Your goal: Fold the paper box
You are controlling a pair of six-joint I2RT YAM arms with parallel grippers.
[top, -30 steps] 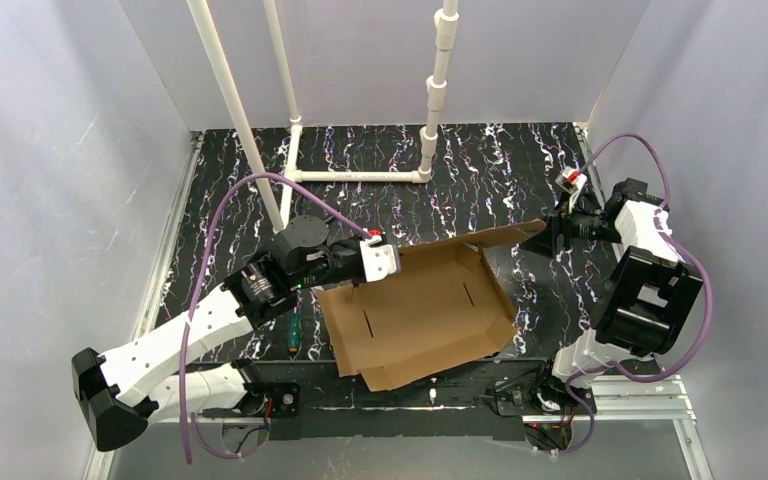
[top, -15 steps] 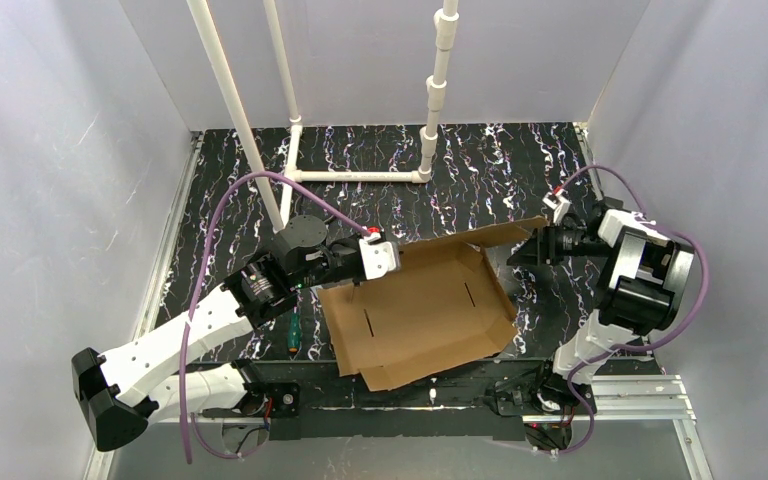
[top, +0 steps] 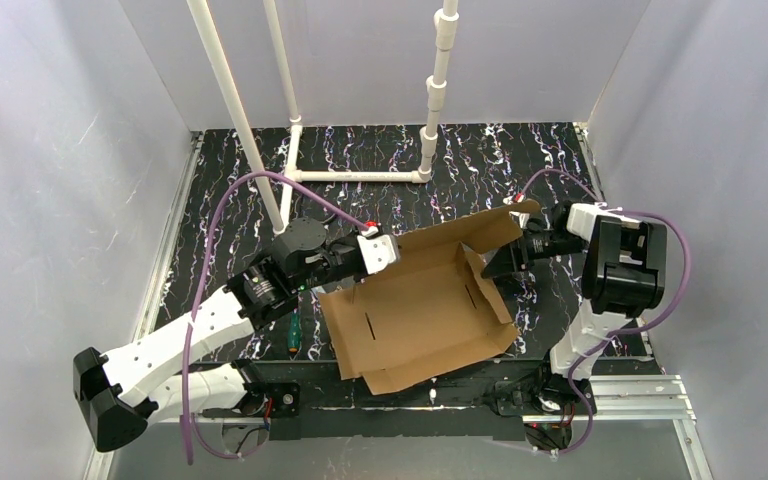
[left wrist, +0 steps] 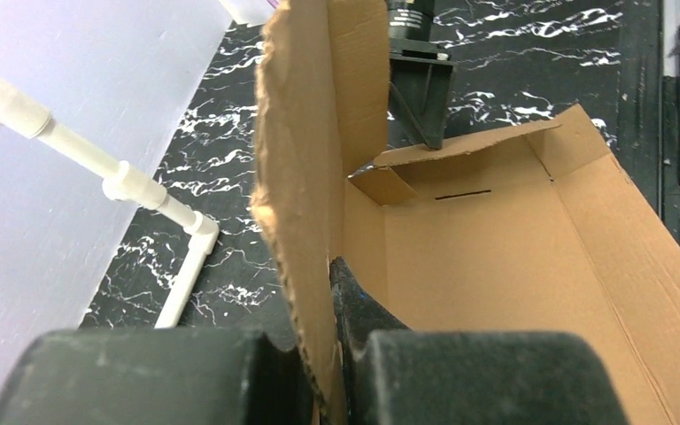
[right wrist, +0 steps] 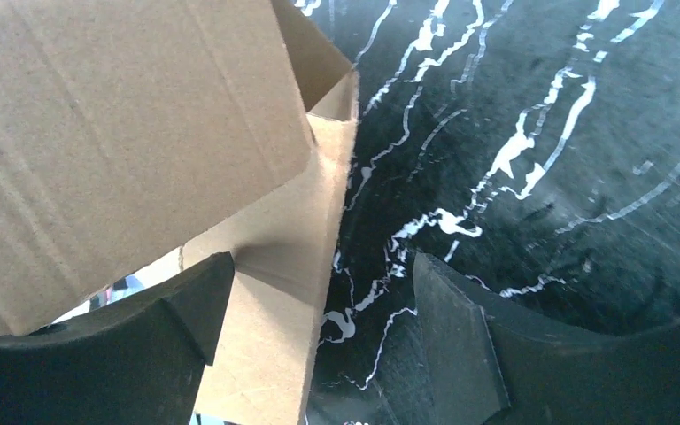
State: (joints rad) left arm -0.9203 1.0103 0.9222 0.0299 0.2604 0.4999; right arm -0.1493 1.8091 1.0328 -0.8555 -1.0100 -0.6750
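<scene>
The paper box [top: 415, 305] is a brown cardboard sheet, part folded, lying near the table's front middle. Its back wall [top: 450, 240] stands raised and its right side wall [top: 490, 290] is half up. My left gripper [top: 385, 252] is shut on the left end of the back wall; in the left wrist view the cardboard edge [left wrist: 305, 204] runs between my gripper's [left wrist: 323, 297] two jaws. My right gripper [top: 505, 265] is open at the box's right back corner. In the right wrist view the gripper [right wrist: 319, 297] straddles the side wall's edge [right wrist: 274, 310], under a corner flap [right wrist: 133, 115].
A green-handled screwdriver [top: 293, 335] lies on the black marbled table [top: 230, 190] left of the box. A white pipe frame [top: 360, 175] stands at the back, also in the left wrist view [left wrist: 133, 186]. Grey walls enclose the table on three sides.
My right gripper has moved left and in to the box's right back corner. The back wall has stayed raised. My left gripper has kept its hold.
</scene>
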